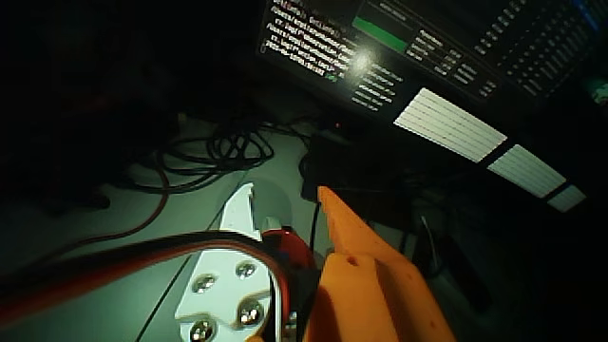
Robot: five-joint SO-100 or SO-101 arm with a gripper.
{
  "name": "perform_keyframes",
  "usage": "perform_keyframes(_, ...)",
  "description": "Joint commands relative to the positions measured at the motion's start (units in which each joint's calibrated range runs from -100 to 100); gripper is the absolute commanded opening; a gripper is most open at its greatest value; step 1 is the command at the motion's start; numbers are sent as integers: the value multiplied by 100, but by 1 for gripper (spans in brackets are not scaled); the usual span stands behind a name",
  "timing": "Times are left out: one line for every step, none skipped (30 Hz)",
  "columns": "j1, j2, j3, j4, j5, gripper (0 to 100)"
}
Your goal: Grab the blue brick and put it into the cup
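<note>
The wrist view is dark. My gripper fills the lower middle, with a white finger on the left and an orange finger on the right. The fingertips stand apart with nothing between them, so the gripper is open and empty. It is raised and points toward the back of the desk. The blue brick and the cup are both out of view.
A lit computer monitor with text stands at the back right. A tangle of black cables lies on the pale desk surface to the left. A dark box-like object sits just beyond the fingertips.
</note>
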Motion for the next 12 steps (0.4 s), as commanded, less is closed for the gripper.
perform_keyframes(-13, -364, -268, -140, -79, 25)
perform_keyframes(-29, -372, -277, -140, -147, 24)
perform_keyframes(-54, -389, -277, -107, -206, 24)
perform_keyframes(-79, -424, -277, -59, -323, 24)
perform_keyframes(-128, -484, -277, -26, -489, 24)
perform_keyframes(-194, -579, -277, 14, -743, 25)
perform_keyframes(-268, -682, -350, 193, -998, 25)
perform_keyframes(-334, -845, -350, 421, -1261, 24)
perform_keyframes(-400, -1008, -350, 648, -1540, 24)
perform_keyframes(-457, -1163, -350, 884, -1828, 25)
perform_keyframes(-515, -1361, -286, 1062, -2126, 25)
perform_keyframes(-556, -1567, -259, 1339, -2365, 24)
